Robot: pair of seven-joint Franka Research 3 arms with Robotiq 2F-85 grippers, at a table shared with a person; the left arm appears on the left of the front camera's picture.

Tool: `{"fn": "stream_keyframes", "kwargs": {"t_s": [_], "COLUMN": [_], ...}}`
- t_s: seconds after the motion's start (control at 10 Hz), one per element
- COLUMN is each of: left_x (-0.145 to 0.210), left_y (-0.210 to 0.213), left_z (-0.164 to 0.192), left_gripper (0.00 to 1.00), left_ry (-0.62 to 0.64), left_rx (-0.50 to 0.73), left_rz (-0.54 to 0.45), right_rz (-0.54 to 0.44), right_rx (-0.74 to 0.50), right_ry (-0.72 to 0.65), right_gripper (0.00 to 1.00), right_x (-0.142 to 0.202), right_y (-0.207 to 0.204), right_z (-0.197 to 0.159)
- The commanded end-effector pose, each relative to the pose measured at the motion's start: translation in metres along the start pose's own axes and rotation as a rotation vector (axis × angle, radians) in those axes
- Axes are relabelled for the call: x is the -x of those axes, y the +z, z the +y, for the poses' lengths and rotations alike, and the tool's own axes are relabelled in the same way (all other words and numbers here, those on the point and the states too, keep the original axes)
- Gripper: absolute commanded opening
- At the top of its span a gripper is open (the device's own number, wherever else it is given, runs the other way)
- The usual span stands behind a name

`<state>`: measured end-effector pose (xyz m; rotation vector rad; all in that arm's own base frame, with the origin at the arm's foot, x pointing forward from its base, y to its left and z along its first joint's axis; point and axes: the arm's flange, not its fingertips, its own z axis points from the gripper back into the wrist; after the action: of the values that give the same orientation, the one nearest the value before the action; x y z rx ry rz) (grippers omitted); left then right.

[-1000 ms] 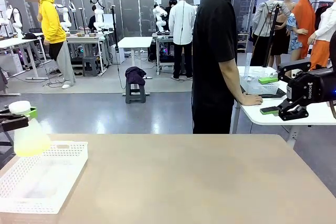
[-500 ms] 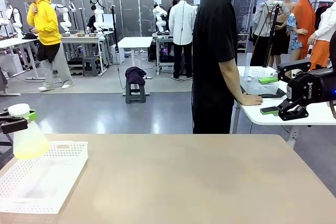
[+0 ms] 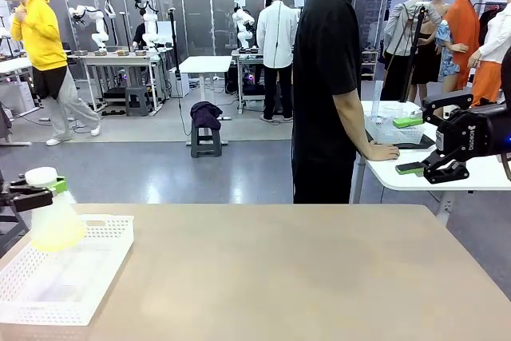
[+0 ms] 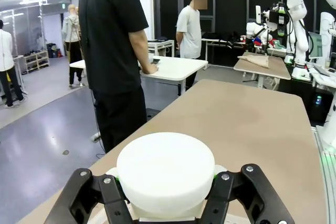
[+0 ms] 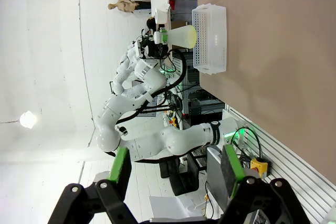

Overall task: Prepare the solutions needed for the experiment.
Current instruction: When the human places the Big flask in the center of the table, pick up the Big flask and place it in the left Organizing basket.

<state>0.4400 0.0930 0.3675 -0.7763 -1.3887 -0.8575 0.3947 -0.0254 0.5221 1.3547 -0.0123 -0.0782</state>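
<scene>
Your left gripper (image 3: 32, 195) is clamping a translucent conical flask (image 3: 54, 221), lower now over the perforated basket (image 3: 96, 265); right gripper (image 3: 421, 145) is gaping.

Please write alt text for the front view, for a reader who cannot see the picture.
At the left edge, the left tool holds a capped flask with yellow-green liquid by its neck, above a white basket on a tan table. The right tool hangs open at the right. A person stands beyond the table.

Bright even overhead light; soft shadows; wrist views distorted.
</scene>
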Motion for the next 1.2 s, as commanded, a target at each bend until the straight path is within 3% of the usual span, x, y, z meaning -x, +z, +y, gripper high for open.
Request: {"fn": "stream_keyframes", "kwargs": {"t_s": [0.0, 0.5, 1.1], "left_x": [0.001, 0.045, 0.075], "left_y": [-0.006, -0.006, -0.005], "left_z": [0.009, 0.01, 0.017], "left_gripper": [0.22, 0.22, 0.22], "left_ry": [-0.02, -0.021, -0.017], "left_rx": [0.074, 0.158, 0.245], "left_rz": [0.003, 0.032, -0.017], "right_rz": [-0.001, -0.001, -0.001], "right_rx": [-0.015, -0.015, -0.015], "right_ry": [0.01, 0.01, 0.01], "right_gripper": [0.87, 0.87, 0.87], "right_x": [0.001, 0.001, 0.001], "right_y": [-0.001, -0.001, -0.001], "right_z": [0.002, 0.002, 0.002]}}
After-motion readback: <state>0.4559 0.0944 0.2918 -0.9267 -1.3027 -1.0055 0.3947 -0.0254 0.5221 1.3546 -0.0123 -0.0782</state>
